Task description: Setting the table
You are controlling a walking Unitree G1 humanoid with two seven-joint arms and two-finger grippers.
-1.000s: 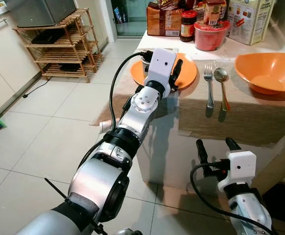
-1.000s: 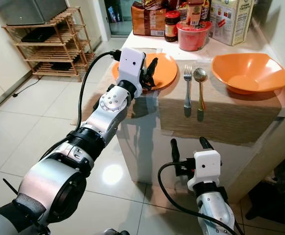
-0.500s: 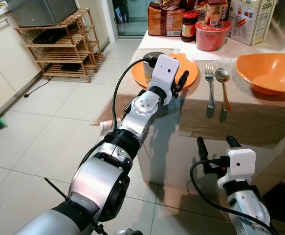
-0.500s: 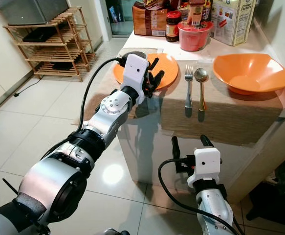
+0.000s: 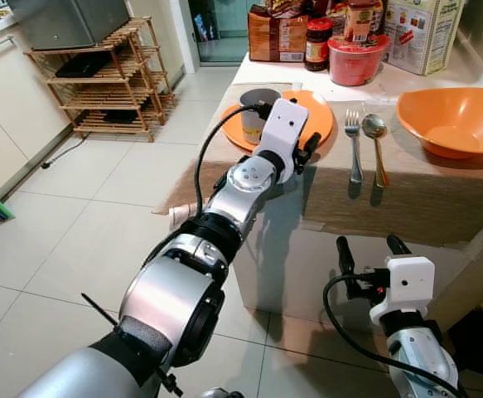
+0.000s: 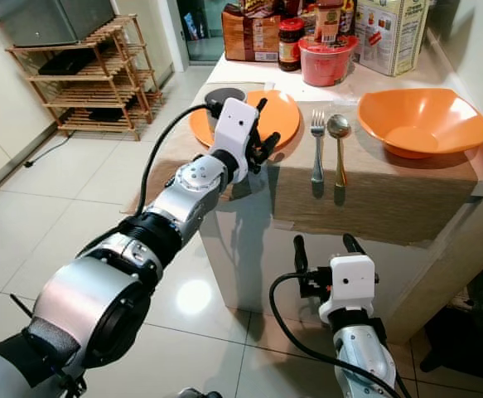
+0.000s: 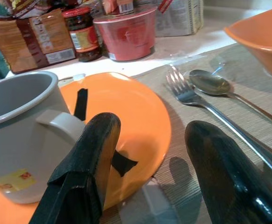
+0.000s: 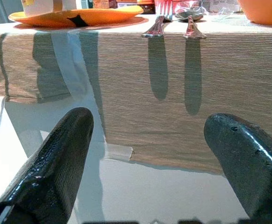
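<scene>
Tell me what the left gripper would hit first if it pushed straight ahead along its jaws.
Most likely the red tub at the back: the left gripper points there with jaws open, one beside the grey mug's handle. Depth is uncertain.

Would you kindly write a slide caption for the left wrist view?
Open left gripper beside a grey mug on the orange plate, fork nearby.

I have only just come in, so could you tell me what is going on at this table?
The robot is setting the table. Its left gripper is at the near edge of the orange plate, fingers open and holding nothing, with a grey mug standing on the plate beside it. A fork and spoon lie side by side on the placemat, with an orange bowl further right. The right gripper hangs open below the table edge.
</scene>
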